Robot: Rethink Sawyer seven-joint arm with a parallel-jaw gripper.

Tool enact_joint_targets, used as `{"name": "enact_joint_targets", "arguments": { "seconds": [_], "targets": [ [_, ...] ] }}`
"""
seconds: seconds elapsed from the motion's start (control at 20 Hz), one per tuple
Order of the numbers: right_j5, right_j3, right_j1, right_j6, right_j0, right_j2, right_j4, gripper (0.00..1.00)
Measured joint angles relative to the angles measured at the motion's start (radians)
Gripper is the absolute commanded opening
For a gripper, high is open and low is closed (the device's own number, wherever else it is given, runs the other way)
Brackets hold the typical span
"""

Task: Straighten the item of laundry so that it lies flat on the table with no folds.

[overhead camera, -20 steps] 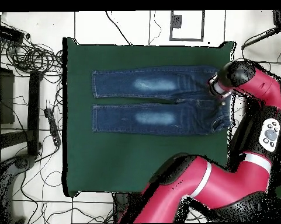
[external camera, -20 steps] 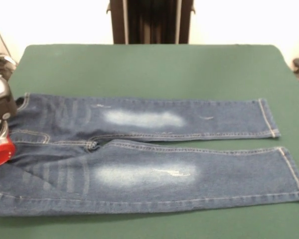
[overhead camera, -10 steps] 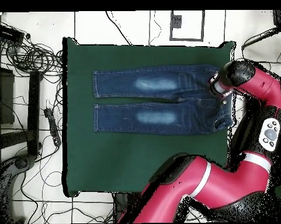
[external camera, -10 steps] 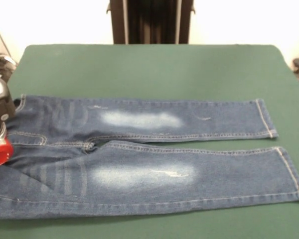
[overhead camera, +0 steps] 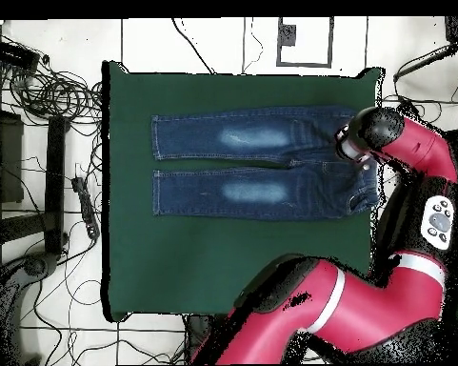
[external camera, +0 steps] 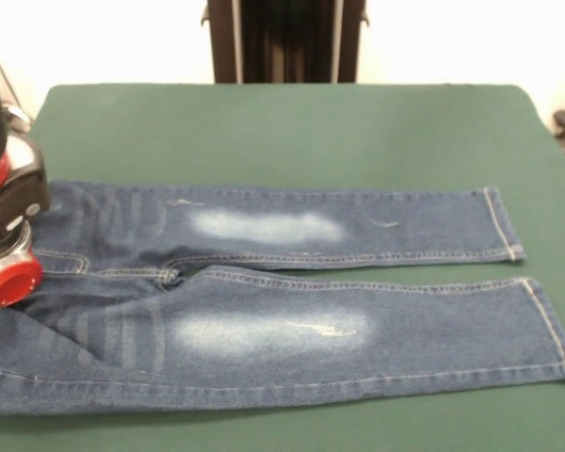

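one jeans [external camera: 292, 301] spread, gripper [overhead camera: 351, 145] perhaps over waist

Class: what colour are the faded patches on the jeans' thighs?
Whitish, against blue denim on the jeans; clearest in the front view.

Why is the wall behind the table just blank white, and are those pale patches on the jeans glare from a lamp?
Front view: the background above the table is washed out to plain white. The pale patches on the jeans look like faded cloth, not glare; the overhead view shows them on the same thighs.
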Motion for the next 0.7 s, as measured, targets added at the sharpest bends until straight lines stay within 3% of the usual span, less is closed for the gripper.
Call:
{"name": "enact_joint_targets", "arguments": {
  "seconds": [0.7],
  "targets": [
    [-0.064, 0.184, -0.111, 0.0, 0.075, -0.038, -0.002, 0.0]
  ]
}}
